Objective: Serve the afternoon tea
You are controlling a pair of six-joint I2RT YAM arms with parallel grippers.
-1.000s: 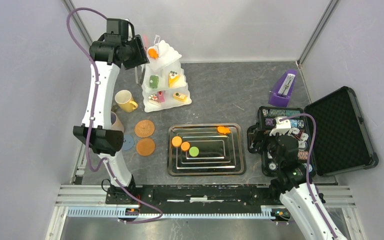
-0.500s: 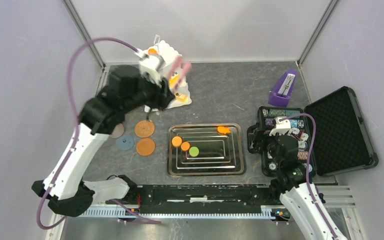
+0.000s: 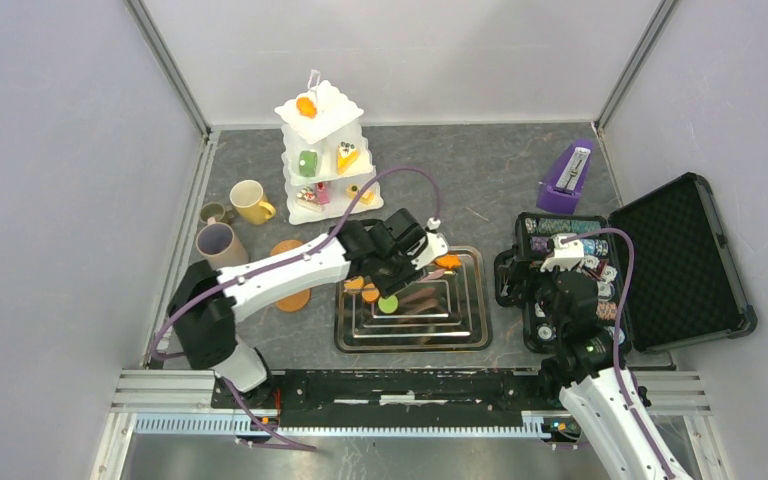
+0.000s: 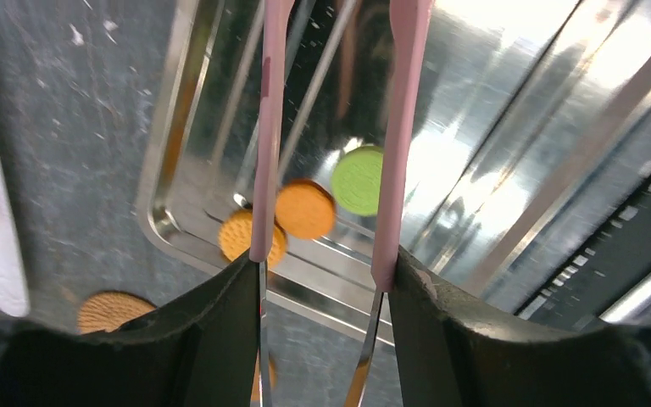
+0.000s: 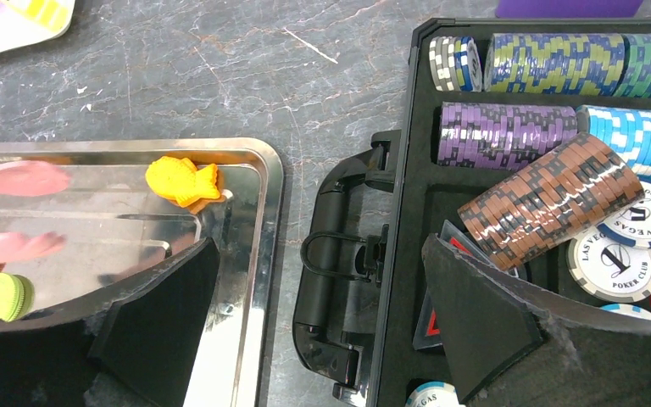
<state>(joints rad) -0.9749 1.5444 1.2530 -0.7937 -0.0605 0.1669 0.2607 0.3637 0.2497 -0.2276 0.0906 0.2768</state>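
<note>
The left pincer (image 4: 322, 280) is clenched on a pair of pink tongs (image 4: 403, 127), whose two arms stand apart and reach out ahead of it over a metal tray (image 4: 169, 170). Below the arms, just ahead of the pincer, lie three round biscuits. The green biscuit (image 4: 358, 180) and one orange biscuit (image 4: 305, 209) sit between the arms, and a second orange biscuit (image 4: 242, 237) is partly hidden by the left arm. Whether the tongs touch any biscuit cannot be told.

The white tiered stand (image 3: 322, 120) with its small cakes stands well apart from this pincer, toward the far edge of the worktop (image 3: 460, 170). The yellow mug (image 3: 250, 202) is near the stand.

The right pincer (image 5: 315, 246) is released, jaws wide with nothing between them, above the handle of a black case (image 5: 407, 254) of poker chips. An orange cake (image 5: 182, 182) lies in the tray off to its left.
</note>
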